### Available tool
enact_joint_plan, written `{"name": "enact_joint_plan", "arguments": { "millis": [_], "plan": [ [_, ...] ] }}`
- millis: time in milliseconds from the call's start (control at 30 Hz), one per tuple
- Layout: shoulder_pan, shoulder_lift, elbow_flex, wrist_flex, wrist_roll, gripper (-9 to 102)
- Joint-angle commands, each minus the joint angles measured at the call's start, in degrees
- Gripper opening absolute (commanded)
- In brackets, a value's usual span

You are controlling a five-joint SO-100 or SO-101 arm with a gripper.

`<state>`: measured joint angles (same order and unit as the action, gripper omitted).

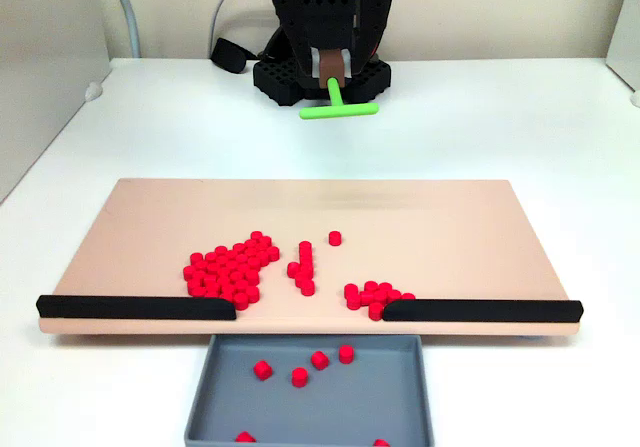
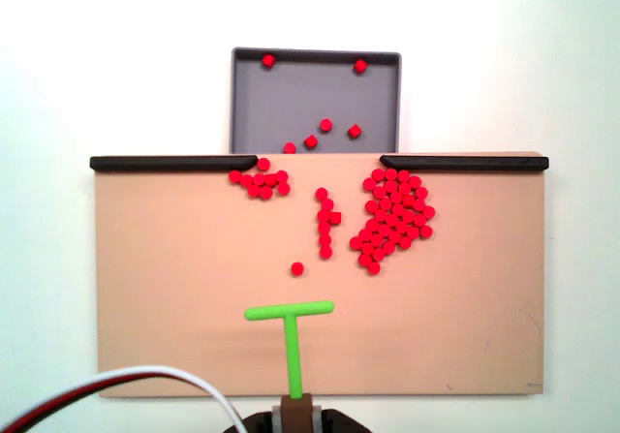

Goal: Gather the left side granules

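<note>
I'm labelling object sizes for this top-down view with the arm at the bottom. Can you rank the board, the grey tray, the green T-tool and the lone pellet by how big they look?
Largest to smallest:
1. Board
2. Grey tray
3. Green T-tool
4. Lone pellet

No close calls here.

Granules on board (tray beyond).

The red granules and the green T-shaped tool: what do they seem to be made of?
The red granules look like moulded plastic: uniform bright colour, identical small cylinders, a matte to slightly glossy surface. The green T-shaped tool also looks like plastic, possibly 3D-printed: an even, saturated colour and a matte finish. Neither can be confirmed from these views.
</note>
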<state>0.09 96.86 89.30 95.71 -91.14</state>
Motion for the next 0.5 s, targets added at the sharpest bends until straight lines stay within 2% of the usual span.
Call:
{"name": "enact_joint_plan", "arguments": {
  "millis": [0, 467],
  "plan": [
    [0.9, 1.6, -0.7, -1.1, 1.5, 0],
    [3.8, 1.9, -0.4, -1.1, -1.9, 0]
  ]
}}
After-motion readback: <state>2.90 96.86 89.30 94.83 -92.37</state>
